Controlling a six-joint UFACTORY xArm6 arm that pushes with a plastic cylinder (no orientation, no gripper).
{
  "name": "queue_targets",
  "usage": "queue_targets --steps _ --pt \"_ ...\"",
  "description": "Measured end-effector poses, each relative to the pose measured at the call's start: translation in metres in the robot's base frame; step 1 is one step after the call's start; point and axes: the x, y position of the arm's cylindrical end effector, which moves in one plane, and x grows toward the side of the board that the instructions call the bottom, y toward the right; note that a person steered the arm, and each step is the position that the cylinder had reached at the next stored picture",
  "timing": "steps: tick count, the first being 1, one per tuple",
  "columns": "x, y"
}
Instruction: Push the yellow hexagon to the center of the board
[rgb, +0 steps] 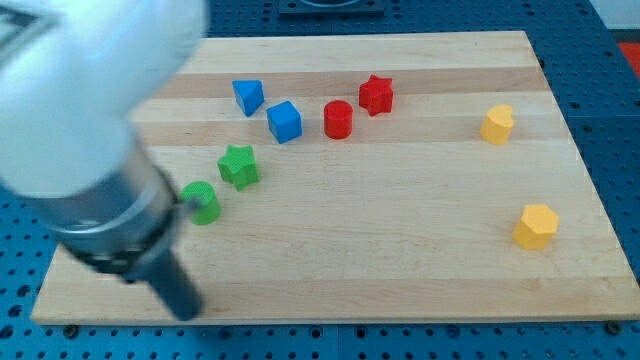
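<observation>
Looming blurred at the view's left, our arm's pale housing and dark collar fill the corner nearest the camera, and from them the dark rod slants down to our tip (186, 312), which sits near the bottom-left edge of the wooden board (400, 270). We carry no jaws, only this bare rod, and it holds nothing; whether the tip actually touches the wood we cannot tell through the blur.

Closest to the tip is the green cylinder (202, 202), above it and slightly to the view's right, just beside the dark collar but apart from the tip itself. Up and to the right of that lies the green star (239, 166). Further toward the view's top we see a blue triangular block (248, 97), with a blue cube (284, 121) just beside it on the right. Next along come a red cylinder (338, 119) and a red star (376, 95), close together.

Our task block, the yellow hexagon (535, 226), rests well apart from the tip, far across the board near its right edge and toward the view's bottom. Above it, also near the right edge, sits a second yellow block (497, 125) whose shape we cannot make out with certainty. Blue perforated surface (612, 90) shows around the board.
</observation>
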Motion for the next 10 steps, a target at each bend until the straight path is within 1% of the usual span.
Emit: queue_targets --steps 2,3,4,5,6,7,8,9,10 --pt "0.000 0.204" --pt "-0.046 0.289" --pt "-0.124 0.305" --pt "-0.126 0.305" --pt "-0.127 0.311" --pt "-0.130 0.391" --pt "-0.127 0.439" --pt "-0.109 0.442" --pt "-0.061 0.435"
